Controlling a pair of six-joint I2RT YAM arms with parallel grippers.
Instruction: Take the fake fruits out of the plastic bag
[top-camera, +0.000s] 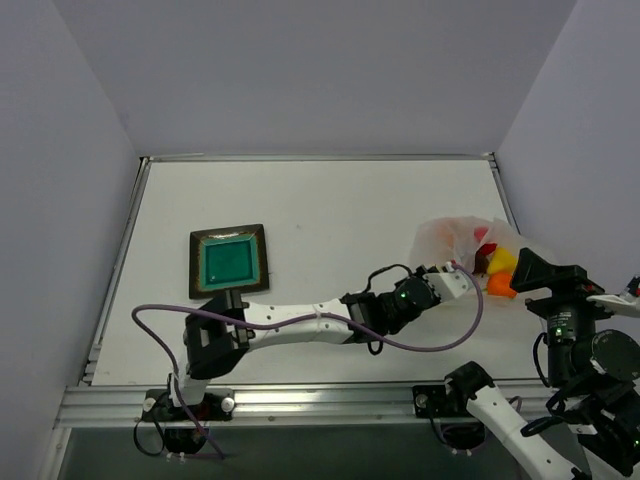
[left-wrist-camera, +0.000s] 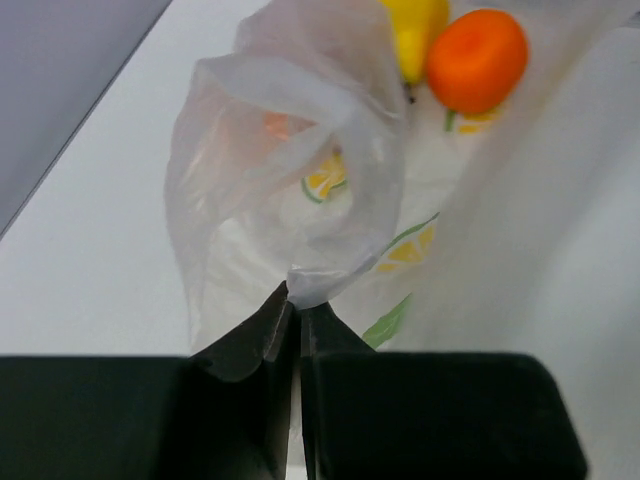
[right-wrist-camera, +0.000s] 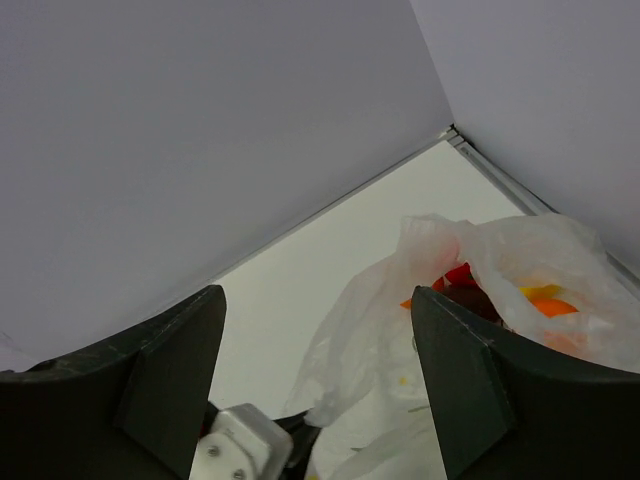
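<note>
The plastic bag (top-camera: 462, 238) sits at the right side of the table. The left gripper (left-wrist-camera: 295, 312) is pressed shut on a twisted fold at the bag's near-left edge. The right gripper (right-wrist-camera: 318, 320) hangs high beside the bag's right end, fingers partly open. The orange fruit (left-wrist-camera: 478, 58) and yellow fruit (left-wrist-camera: 415, 28) look like they're inside it, but that's hard to call through the film.

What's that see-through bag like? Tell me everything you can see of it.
The plastic bag is thin, clear, crinkly film printed with yellow-green lemon slices and green leaves. It lies crumpled on the right side of the white table, one fold puffed up into a loop. The left gripper is shut on a pinch of that fold. At its right-hand end sit an orange fruit, a yellow fruit and a red piece; whether they are fully inside is unclear.
</note>
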